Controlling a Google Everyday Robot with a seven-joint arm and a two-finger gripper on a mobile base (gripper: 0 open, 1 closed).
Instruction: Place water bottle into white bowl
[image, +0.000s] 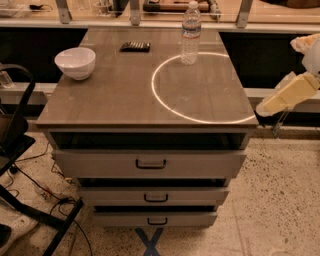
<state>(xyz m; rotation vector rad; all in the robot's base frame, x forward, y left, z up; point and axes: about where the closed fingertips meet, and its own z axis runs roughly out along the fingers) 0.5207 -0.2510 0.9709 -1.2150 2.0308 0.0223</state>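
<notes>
The water bottle (190, 35), clear and ribbed with a white cap, stands upright at the back of the grey tabletop (120, 95), on the far rim of a bright ring of light. The white bowl (75, 62) sits empty near the table's left edge, well to the left of the bottle. My gripper (270, 104), on a pale cream arm, hangs off the table's right edge well above tabletop height. It is far from both bottle and bowl and holds nothing that I can see.
A flat dark rectangular object (135, 46) lies at the back between bowl and bottle. The table has three drawers (150, 163), slightly pulled out. A black chair frame (15, 135) and cables stand at the left. A ledge with metal posts (64, 12) runs behind.
</notes>
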